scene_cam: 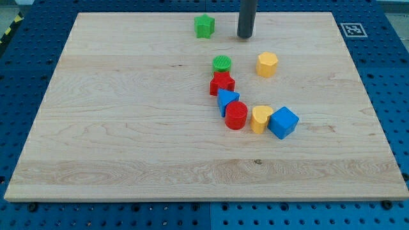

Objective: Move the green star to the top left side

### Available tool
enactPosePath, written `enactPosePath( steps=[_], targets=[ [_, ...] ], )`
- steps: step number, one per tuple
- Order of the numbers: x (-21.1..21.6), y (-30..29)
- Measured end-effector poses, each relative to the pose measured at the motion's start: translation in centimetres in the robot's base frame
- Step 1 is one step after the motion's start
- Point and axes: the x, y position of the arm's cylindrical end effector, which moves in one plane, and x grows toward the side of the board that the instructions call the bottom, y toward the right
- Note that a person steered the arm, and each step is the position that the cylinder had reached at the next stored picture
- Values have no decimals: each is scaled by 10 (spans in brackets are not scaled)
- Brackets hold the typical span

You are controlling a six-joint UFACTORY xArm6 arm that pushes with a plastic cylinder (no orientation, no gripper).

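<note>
The green star [204,26] lies near the view's top edge of the wooden board [115,115], a little left of centre. My tip [246,36] is the lower end of the dark rod. It stands to the right of the green star with a clear gap between them, touching no block.
A green cylinder [221,63] sits above a red star [222,83]. Below them are a blue triangle [226,99], a red cylinder [236,115], a yellow heart [261,118] and a blue cube [283,122]. A yellow hexagon [267,64] lies apart on the right.
</note>
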Motion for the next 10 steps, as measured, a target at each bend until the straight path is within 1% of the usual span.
enactPosePath(
  steps=[2, 3, 4, 5, 6, 7, 8, 9, 10],
  targets=[
    [-5, -78],
    [-7, -55],
    [-18, -51],
    [-21, -92],
    [-21, -150],
    [-22, -165],
    [-17, -138],
    [-9, -149],
    [-9, -203]
  ],
)
